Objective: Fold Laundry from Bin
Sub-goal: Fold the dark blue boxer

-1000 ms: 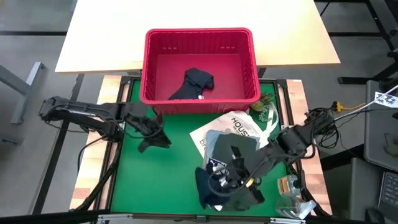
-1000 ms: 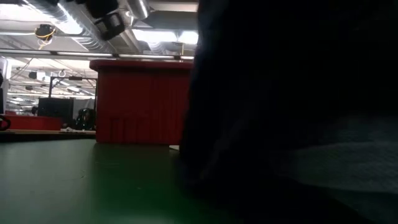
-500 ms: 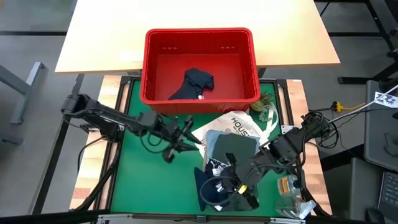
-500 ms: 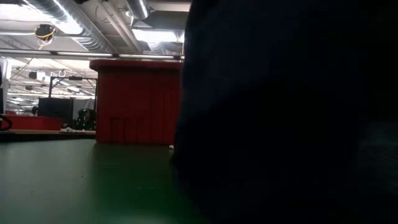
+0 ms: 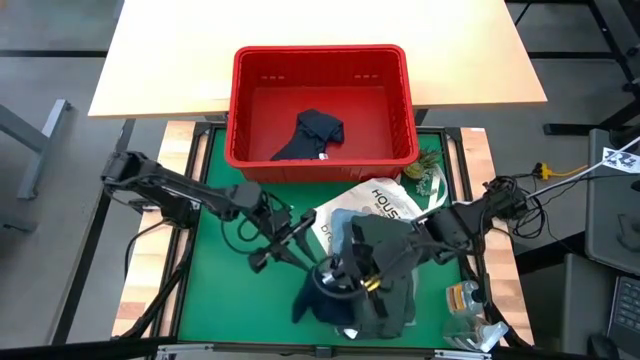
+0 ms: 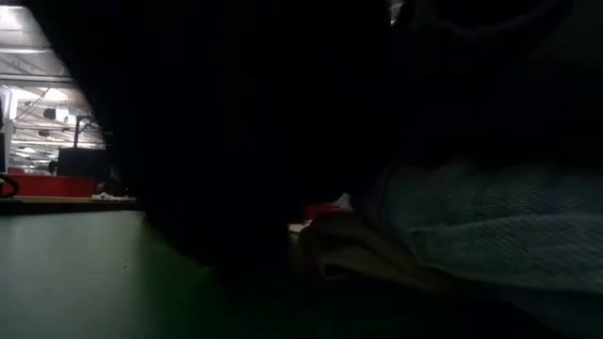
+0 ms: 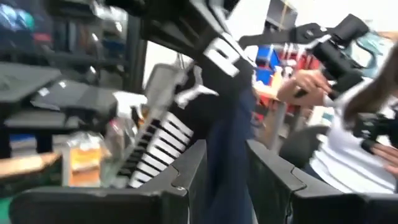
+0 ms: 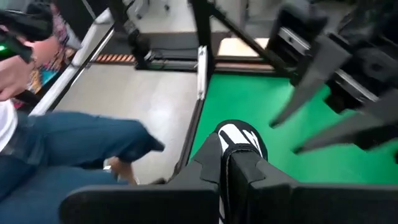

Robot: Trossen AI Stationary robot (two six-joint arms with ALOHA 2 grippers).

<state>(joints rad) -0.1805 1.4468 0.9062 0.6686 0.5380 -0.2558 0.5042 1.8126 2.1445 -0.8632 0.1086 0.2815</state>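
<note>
Now right claw [image 5: 312,268] pinching navy shorts [image 5: 340,295]

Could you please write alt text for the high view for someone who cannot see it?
Both grippers meet at dark navy shorts held above the green mat, beside a white tote bag; behind, a red bin holds one dark garment.

The left gripper [image 5: 312,258], on a dark jointed arm stretched low and sideways, has its two dark fingers [image 7: 186,180] part open at a fold of navy fabric. Just beside it, nearly meeting its tips, the right gripper [image 5: 352,274] reaches in from the opposite side, fingers [image 8: 239,171] clamped on a white-lettered waistband.
</note>
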